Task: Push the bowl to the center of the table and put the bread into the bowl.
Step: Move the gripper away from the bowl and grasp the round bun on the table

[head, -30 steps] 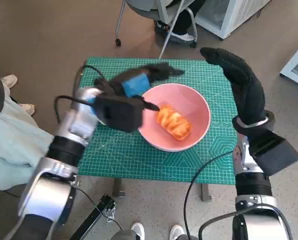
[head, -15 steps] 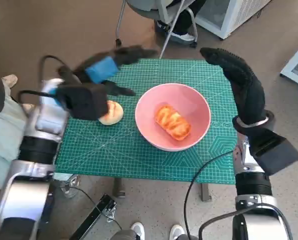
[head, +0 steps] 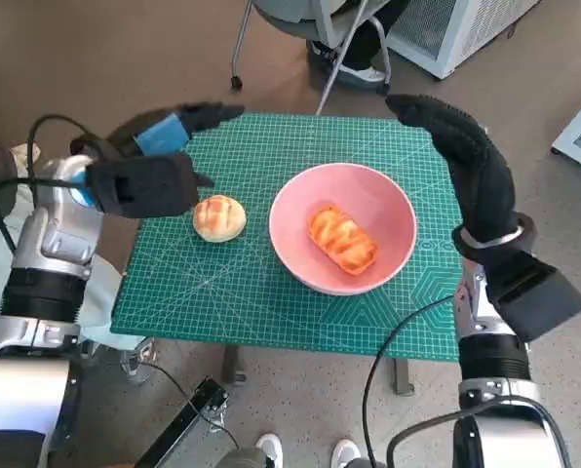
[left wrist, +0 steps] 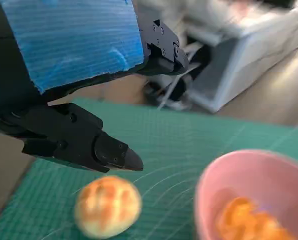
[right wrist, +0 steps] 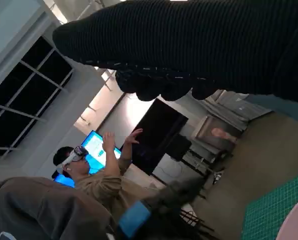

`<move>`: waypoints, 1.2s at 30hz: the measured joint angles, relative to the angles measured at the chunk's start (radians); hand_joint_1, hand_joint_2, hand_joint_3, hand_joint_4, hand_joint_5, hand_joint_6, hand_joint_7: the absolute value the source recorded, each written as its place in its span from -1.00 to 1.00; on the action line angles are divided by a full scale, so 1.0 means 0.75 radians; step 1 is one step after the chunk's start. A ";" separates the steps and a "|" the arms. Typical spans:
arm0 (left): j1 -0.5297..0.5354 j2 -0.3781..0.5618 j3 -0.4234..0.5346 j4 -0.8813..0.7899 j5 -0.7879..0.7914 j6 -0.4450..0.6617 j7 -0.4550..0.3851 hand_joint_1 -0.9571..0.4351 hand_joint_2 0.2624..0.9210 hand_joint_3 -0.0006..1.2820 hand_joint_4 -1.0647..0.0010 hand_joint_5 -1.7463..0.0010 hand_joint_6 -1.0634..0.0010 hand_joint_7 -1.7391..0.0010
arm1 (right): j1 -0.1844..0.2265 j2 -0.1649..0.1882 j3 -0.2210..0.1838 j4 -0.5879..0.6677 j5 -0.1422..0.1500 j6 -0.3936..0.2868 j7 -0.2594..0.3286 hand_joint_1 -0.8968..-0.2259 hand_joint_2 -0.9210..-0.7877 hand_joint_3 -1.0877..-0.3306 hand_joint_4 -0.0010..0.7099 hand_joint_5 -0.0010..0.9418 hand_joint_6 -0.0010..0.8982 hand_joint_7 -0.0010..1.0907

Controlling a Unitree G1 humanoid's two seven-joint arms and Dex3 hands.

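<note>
One round bread (head: 218,216) beside left hand (head: 164,156)

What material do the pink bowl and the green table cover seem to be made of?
Pink bowl: probably plastic or glazed ceramic; it looks smooth, evenly coloured, with a soft sheen. Green table cover: looks like a matte rubbery cutting mat, given its printed pale grid lines.

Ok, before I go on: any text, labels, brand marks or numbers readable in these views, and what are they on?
None can be read.
Green cutting mat: printed grid lines and faint markings near its right edge, too small to read.
Lit blue screen behind the person: no legible text.
Blue tape on the left hand: plain.
Pink bowl, round bun and bread in the bowl: no markings.
</note>
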 measured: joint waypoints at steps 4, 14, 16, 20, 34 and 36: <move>-0.004 -0.006 -0.028 0.064 0.026 0.026 0.006 0.23 0.71 -1.00 0.67 1.00 0.34 0.94 | 0.000 0.000 0.000 0.000 0.004 0.000 0.008 -0.21 -1.00 -0.17 -0.14 -0.99 -1.00 0.32; -0.051 -0.047 -0.111 0.183 0.111 0.105 0.015 0.19 0.64 -1.00 0.74 1.00 0.39 0.97 | -0.006 0.000 0.000 0.005 0.035 0.003 0.030 -0.21 -1.00 -0.17 -0.14 -0.99 -1.00 0.32; -0.062 -0.056 -0.127 0.206 0.124 0.116 0.016 0.19 0.63 -1.00 0.75 1.00 0.40 0.98 | -0.006 -0.001 0.000 0.005 0.036 0.003 0.034 -0.20 -1.00 -0.17 -0.14 -0.99 -1.00 0.32; -0.080 -0.081 -0.152 0.256 0.139 0.132 0.021 0.19 0.63 -1.00 0.77 1.00 0.41 0.98 | -0.006 -0.002 0.000 0.004 0.036 0.004 0.039 -0.20 -1.00 -0.16 -0.14 -0.99 -1.00 0.32; -0.108 -0.168 -0.228 0.441 0.184 0.133 0.072 0.16 0.63 -1.00 0.79 1.00 0.41 0.99 | -0.006 -0.014 -0.002 0.003 0.036 0.006 0.039 -0.21 -1.00 -0.15 -0.14 -0.99 -1.00 0.32; -0.113 -0.176 -0.237 0.458 0.186 0.130 0.080 0.15 0.63 -1.00 0.80 1.00 0.41 0.99 | -0.005 -0.020 -0.002 0.001 0.034 0.006 0.038 -0.21 -1.00 -0.15 -0.15 -0.99 -1.00 0.31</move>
